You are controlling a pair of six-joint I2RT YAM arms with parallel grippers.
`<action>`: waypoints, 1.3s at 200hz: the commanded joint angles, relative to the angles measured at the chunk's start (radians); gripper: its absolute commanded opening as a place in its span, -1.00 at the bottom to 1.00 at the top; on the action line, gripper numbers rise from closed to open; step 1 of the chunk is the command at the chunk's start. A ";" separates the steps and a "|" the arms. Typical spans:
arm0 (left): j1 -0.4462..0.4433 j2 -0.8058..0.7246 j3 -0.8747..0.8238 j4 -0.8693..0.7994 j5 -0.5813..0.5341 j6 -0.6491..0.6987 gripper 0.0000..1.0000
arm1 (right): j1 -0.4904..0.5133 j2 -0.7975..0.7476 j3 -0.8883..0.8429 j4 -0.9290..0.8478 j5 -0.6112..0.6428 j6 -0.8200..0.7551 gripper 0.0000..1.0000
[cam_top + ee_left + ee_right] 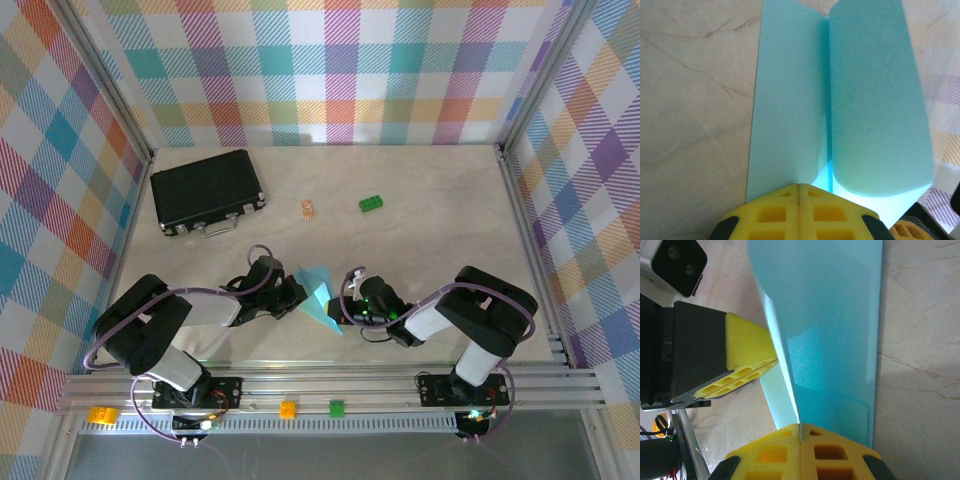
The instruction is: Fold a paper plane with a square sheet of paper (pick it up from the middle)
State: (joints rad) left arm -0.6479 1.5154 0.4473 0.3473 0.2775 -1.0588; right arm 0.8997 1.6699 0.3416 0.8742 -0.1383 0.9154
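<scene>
Left end effector (300, 296): both yellow fingers pressed flat together with no gap, pinching the edge of the paper plane (320, 294). In the left wrist view the left end effector (799, 192) meets the paper plane (790, 100) at its lower edge.
Right end effector (344, 312): likewise closed tight on the same paper, gripping it from the opposite side. In the right wrist view the right end effector (800, 432) has its finger seam meeting the fold line.
Paper plane: light blue and thin, with 1 centre crease and 2 flaps curving up from it; it lies between the 2 end effectors at the near middle of the bench (430, 230). From above it is broad at the far end and narrows to a point toward the near edge.
Cross view: from the right wrist, the paper plane (835, 340) rises steeply, and the left end effector (771, 361) clamps its left margin.
Black case (207, 190): closed, at the far left of the bench, well apart from the paper.
Green brick (372, 204): far centre, with a small orange piece (308, 208) near it on the left.
Front rail: 3 small bricks, yellow (101, 414), orange (288, 408) and green (337, 407).
</scene>
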 commanded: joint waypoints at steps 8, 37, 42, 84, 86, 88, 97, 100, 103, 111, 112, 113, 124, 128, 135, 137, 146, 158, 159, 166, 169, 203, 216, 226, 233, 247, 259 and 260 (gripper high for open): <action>-0.012 -0.016 -0.027 -0.068 -0.037 -0.017 -1.00 | -0.003 -0.013 -0.013 0.040 0.008 0.022 -1.00; -0.012 -0.028 -0.033 -0.074 -0.048 -0.020 -1.00 | -0.003 -0.001 -0.016 0.042 0.010 0.035 -1.00; -0.012 -0.031 -0.035 -0.074 -0.050 -0.021 -1.00 | -0.004 0.002 -0.016 0.041 0.012 0.038 -1.00; -0.013 -0.047 -0.035 -0.080 -0.055 -0.023 -1.00 | -0.003 0.025 -0.018 0.055 0.002 0.053 -1.00; -0.013 -0.047 -0.036 -0.079 -0.055 -0.023 -1.00 | -0.004 0.026 -0.017 0.055 0.000 0.050 -1.00; -0.013 -0.047 -0.036 -0.079 -0.054 -0.023 -1.00 | -0.004 0.026 -0.017 0.055 -0.002 0.050 -1.00; -0.013 -0.044 -0.035 -0.077 -0.051 -0.023 -1.00 | -0.004 0.030 -0.011 0.047 -0.009 0.048 -1.00; -0.013 -0.042 -0.034 -0.076 -0.050 -0.023 -1.00 | -0.003 0.031 -0.010 0.044 -0.011 0.048 -1.00; -0.013 -0.040 -0.033 -0.075 -0.049 -0.022 -1.00 | -0.004 0.032 -0.008 0.043 -0.012 0.048 -1.00; -0.013 -0.036 -0.033 -0.071 -0.047 -0.022 -1.00 | -0.004 0.035 -0.005 0.037 -0.016 0.050 -1.00; -0.013 -0.035 -0.033 -0.071 -0.047 -0.022 -1.00 | -0.004 0.036 -0.005 0.037 -0.016 0.051 -1.00; -0.013 -0.034 -0.033 -0.069 -0.047 -0.022 -1.00 | -0.004 0.037 -0.004 0.036 -0.017 0.050 -1.00; -0.013 -0.031 -0.033 -0.064 -0.043 -0.023 -1.00 | -0.004 0.041 0.003 0.020 -0.026 0.049 -1.00; -0.013 -0.031 -0.033 -0.062 -0.042 -0.023 -1.00 | -0.003 0.042 0.005 0.011 -0.030 0.048 -1.00; -0.013 -0.031 -0.034 -0.063 -0.044 -0.023 -1.00 | -0.003 0.042 0.009 -0.004 -0.030 0.051 -1.00; -0.012 -0.032 -0.035 -0.062 -0.046 -0.023 -1.00 | -0.004 0.043 0.009 -0.007 -0.028 0.053 -1.00; -0.013 -0.036 -0.035 -0.064 -0.047 -0.023 -1.00 | -0.004 0.043 0.005 -0.011 -0.018 0.062 -1.00; -0.013 -0.042 -0.034 -0.071 -0.051 -0.023 -1.00 | -0.003 0.043 -0.004 -0.005 -0.009 0.068 -1.00; -0.013 -0.042 -0.033 -0.071 -0.051 -0.023 -1.00 | -0.004 0.042 -0.004 -0.005 -0.009 0.066 -1.00; -0.013 -0.046 -0.034 -0.073 -0.052 -0.023 -1.00 | -0.004 0.041 -0.003 -0.009 -0.012 0.063 -1.00; -0.013 -0.046 -0.035 -0.074 -0.053 -0.022 -1.00 | -0.003 0.040 -0.003 -0.010 -0.014 0.061 -1.00; -0.013 -0.053 -0.033 -0.065 -0.049 -0.023 -1.00 | -0.003 0.035 0.007 -0.009 -0.041 0.042 -1.00; -0.013 -0.056 -0.035 -0.058 -0.048 -0.023 -0.99 | -0.003 0.031 0.008 -0.007 -0.037 0.042 -1.00; -0.013 -0.060 -0.035 -0.050 -0.044 -0.023 -0.95 | -0.003 0.031 0.013 -0.014 -0.038 0.041 -1.00; -0.013 -0.067 -0.035 -0.047 -0.042 -0.024 -0.92 | -0.004 0.031 0.018 -0.022 -0.043 0.040 -1.00; -0.013 -0.089 -0.029 -0.055 -0.046 -0.018 -0.86 | -0.004 0.039 0.022 -0.028 -0.049 0.045 -1.00; -0.013 -0.114 -0.022 -0.067 -0.052 -0.010 -0.81 | -0.004 0.047 0.020 -0.026 -0.046 0.052 -1.00; -0.013 -0.117 -0.021 -0.068 -0.053 -0.009 -0.80 | -0.004 0.047 0.020 -0.027 -0.046 0.052 -1.00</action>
State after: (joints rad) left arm -0.6533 1.4593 0.4278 0.3103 0.2447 -1.0737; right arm 0.8963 1.6936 0.3489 0.8814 -0.1608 0.9642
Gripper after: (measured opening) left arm 0.075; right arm 0.064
